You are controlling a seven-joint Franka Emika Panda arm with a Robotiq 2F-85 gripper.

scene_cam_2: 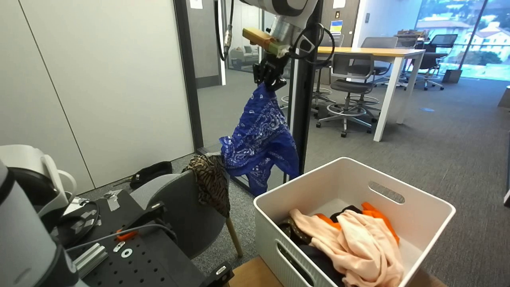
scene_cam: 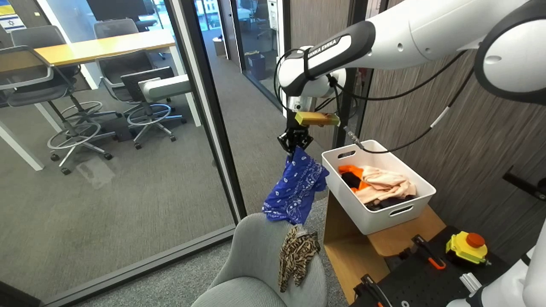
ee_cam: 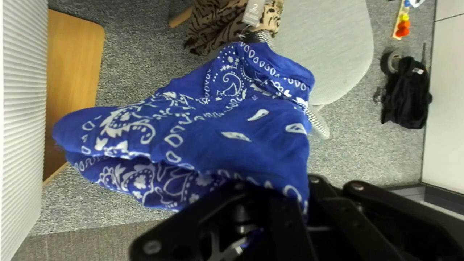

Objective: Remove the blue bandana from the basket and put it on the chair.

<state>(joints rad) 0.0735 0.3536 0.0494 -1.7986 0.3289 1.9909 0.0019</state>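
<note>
- In an exterior view, pinching the top of the blue bandana (scene_cam: 296, 187) tightly in the gripper (scene_cam: 293, 149), below the raised white arm (scene_cam: 384, 47).
- Hanging outside the white basket (scene_cam: 377, 221), just beside its rim, and reaching down to the top of the grey chair (scene_cam: 256, 238); hard to tell whether touching it or only in front of it.
- Showing also an animal-print cloth (scene_cam: 298, 251) draped over the back of the chair, with peach cloth (scene_cam: 384, 181) and orange cloth (scene_cam: 350, 169) lying in the basket, on a wooden stand (scene_cam: 405, 238).
- In an exterior view, too, holding the bandana by a pinched peak of fabric, wider below in loose folds, between chair and basket, just beside the animal-print cloth.
- Showing there a black perforated board (scene_cam_2: 159, 267) in the foreground and, farther off, a yellow-topped table (scene_cam_2: 370, 52).
- In the wrist view, clamped on the bandana at the bottom edge; overlapping the chair with its folds, at a height impossible to tell.
- Showing a paper tag (ee_cam: 252, 13) by the animal-print cloth, and a black bundle (ee_cam: 407, 96) on the carpet (ee_cam: 362, 145).
</note>
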